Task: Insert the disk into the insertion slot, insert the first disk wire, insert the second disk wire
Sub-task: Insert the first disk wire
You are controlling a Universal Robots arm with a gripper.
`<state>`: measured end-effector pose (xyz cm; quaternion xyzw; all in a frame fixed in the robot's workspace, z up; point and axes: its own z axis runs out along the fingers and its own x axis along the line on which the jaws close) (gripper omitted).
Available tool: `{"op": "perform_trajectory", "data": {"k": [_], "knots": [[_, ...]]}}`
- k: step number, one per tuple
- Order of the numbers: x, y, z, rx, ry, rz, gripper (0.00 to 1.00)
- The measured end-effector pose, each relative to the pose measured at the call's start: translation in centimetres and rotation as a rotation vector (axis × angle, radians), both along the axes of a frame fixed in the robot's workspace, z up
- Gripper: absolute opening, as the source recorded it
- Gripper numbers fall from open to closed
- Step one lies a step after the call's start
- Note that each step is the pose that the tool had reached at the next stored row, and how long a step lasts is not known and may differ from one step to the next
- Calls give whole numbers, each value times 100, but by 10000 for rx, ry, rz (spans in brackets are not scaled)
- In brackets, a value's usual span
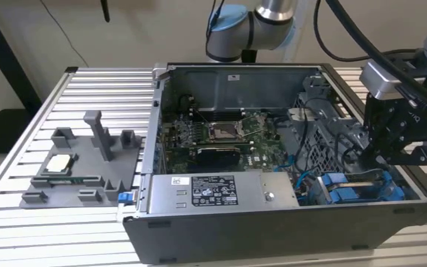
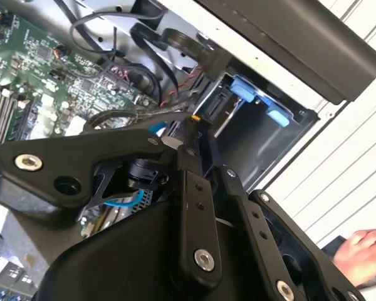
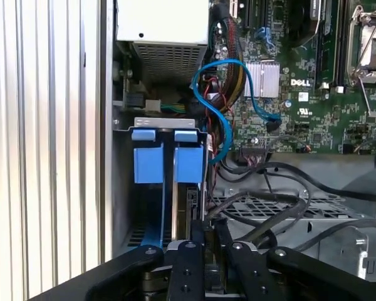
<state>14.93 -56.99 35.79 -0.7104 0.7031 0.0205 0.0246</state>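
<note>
Disk (image 1: 344, 192) sits in the slot (image 3: 122, 188) at the case's (image 1: 273, 239) corner, so step 1 looks done. End effector (image 2: 203, 141) pinches a black plug (image 2: 197, 127) beside it; 2 wires seemingly remain.

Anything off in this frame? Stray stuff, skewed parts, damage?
One thing: in the second wrist view a person's hand is over the slatted metal table, just outside the dark grey computer case, odd while the robot arm works there. No spills or damage visible.
</note>
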Motion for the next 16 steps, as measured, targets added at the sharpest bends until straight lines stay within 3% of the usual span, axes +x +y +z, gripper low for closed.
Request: {"op": "perform_trajectory", "data": {"k": [5,16], "knots": [[27,-39,-54,-69,-1,0,19],[35,-39,-109,-122,-1,22,19]]}}
